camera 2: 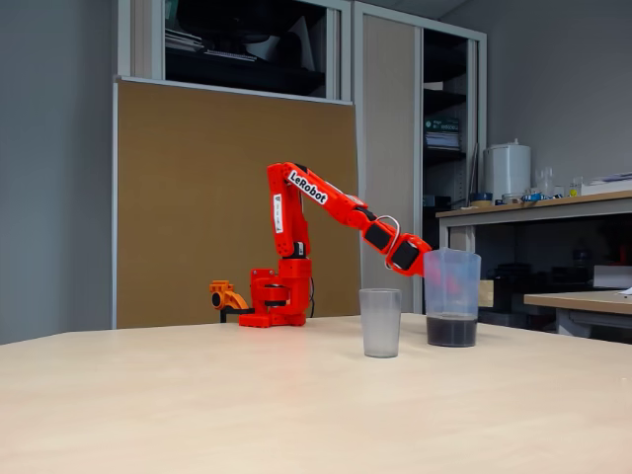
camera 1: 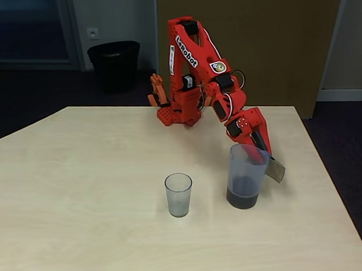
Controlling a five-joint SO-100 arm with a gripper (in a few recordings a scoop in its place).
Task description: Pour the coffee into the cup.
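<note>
Claw: the gripper (camera 1: 260,148) reaches down behind the jug, at the jug's upper rim on the side of its handle; in a fixed view it shows as a red shape seen through the jug's wall (camera 2: 442,279).
Claw state: I cannot tell how far the fingers are parted, nor whether they have hold of anything; the jug's wall hides them in both fixed views, though they seem to sit at the handle.
Jug: a translucent jug (camera 1: 248,168) stands upright on the table, rim level, base flat on the wood; its flat grey handle (camera 1: 275,169) sticks out to the right and slants down.
Coffee: the coffee (camera 1: 242,198) lies as a dark, nearly black layer in the bottom of the jug, filling roughly its lowest quarter; seen from the side it is a dark band (camera 2: 452,330) with a level top.
Cup: the cup (camera 1: 178,194) stands upright to the left of the jug, near it but apart, with bare table between them; it looks clear and greyish, with no dark liquid seen in it (camera 2: 380,322).
Arm: the red arm (camera 1: 192,56) rises from its base at the far edge of the table, bends at the top and slopes down to the right toward the jug.
Table: pale wood table (camera 1: 81,195), its top lit evenly.
Behind: a black bin (camera 1: 114,65) stands on the dark floor at the back left, and a brown board (camera 2: 197,197) stands behind the arm.
</note>
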